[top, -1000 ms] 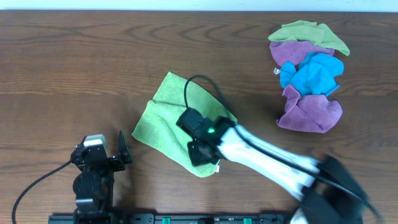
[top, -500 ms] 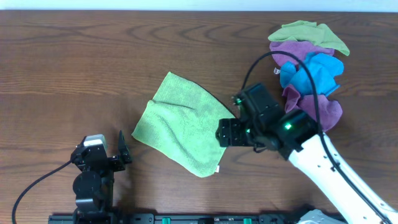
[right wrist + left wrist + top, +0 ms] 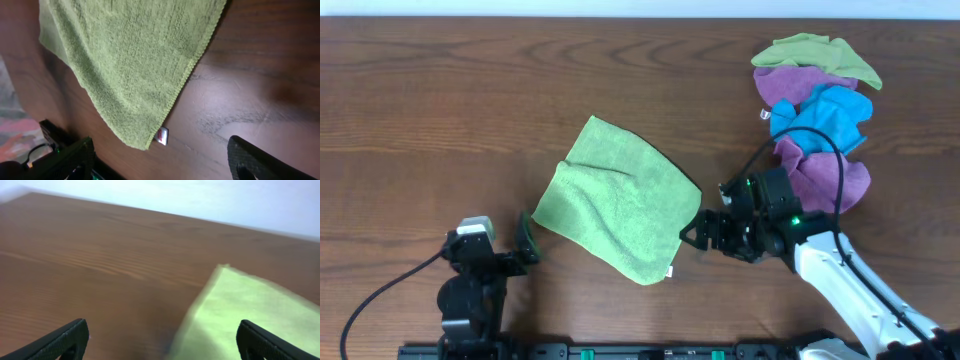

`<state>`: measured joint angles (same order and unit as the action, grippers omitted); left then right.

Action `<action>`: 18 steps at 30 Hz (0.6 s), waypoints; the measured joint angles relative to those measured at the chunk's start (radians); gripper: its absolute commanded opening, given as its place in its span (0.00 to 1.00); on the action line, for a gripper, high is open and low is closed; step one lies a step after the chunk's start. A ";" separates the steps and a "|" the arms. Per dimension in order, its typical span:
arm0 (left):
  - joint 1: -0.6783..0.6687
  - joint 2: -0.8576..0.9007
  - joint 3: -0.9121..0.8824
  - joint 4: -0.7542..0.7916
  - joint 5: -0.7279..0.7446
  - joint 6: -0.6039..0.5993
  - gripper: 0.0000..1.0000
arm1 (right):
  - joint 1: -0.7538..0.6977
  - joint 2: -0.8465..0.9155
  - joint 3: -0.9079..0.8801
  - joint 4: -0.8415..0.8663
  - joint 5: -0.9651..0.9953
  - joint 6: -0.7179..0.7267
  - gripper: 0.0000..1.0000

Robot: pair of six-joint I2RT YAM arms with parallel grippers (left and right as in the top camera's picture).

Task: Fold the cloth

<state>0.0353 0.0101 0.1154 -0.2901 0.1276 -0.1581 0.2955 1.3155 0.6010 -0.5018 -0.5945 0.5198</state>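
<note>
Two tools, both mine, both over one dark brown wooden table (image 3: 420,100).

Item 1: the light lime-green microfibre cloth (image 3: 615,210). It lies flat on the table near the middle and is turned so that its corners point diamond-wise. A tiny white tag (image 3: 161,135) sits at its near corner. Faint creases cross the upper left part. Neither tool has hold of it.

Item 2: my left tool (image 3: 523,245). It is at the near left of the table, just beside the cloth's left corner. Its jaws are spread wide with nothing between them. Its wrist view shows bare wood on the left and the cloth's pale green edge on the right.

Item 3: my right tool (image 3: 700,228). It is just beside the cloth's right edge, pointing toward it. It is released, its jaws stand apart and it grasps nothing. Its wrist view shows the cloth's tagged corner ahead.

Item 4: one heap of crumpled cloths at the far right of the table, well apart from the lime-green cloth.
- An olive-green cloth (image 3: 815,55) lies at the far end.
- A purple cloth (image 3: 795,88) comes next.
- A bright blue cloth (image 3: 820,118) sits in the middle.
- A second purple cloth (image 3: 820,182) lies at the near end, close to my right arm.
</note>
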 measured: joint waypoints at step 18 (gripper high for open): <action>0.000 0.000 -0.005 0.023 0.536 -0.674 0.95 | -0.001 0.000 -0.031 0.137 -0.092 0.007 0.84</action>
<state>0.0353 0.0101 0.1108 -0.2676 0.6632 -0.8326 0.2947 1.3155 0.5705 -0.3645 -0.6865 0.5270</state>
